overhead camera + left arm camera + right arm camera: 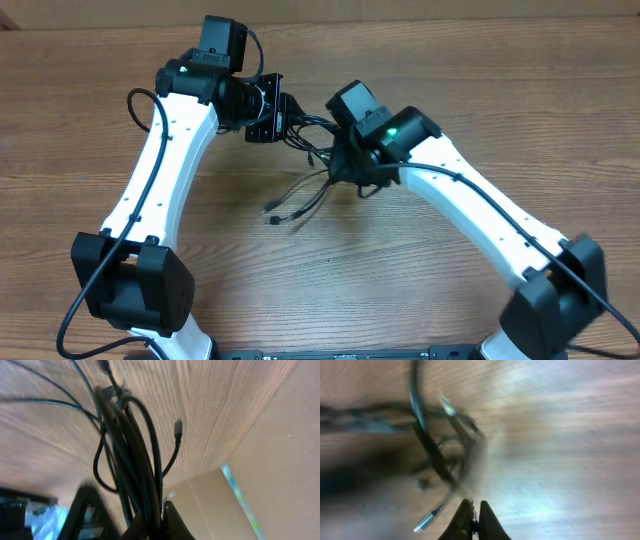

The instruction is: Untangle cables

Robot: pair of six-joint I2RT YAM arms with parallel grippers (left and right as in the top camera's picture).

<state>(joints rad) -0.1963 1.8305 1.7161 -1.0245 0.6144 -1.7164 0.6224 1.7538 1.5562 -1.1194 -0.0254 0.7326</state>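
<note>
Left wrist view: the left gripper [152, 529] is clamped tight on the cables [131, 460], a thick black bunch rising straight from between its fingertips. One loop hangs left, and a plug end sticks out right farther on. The right gripper [474, 519] is pressed closed; blur hides whether a strand is pinched, and loose strands lie just ahead and left of it. Overhead, the tangle stretches between both claws above the middle of the bench [420, 290].
</note>
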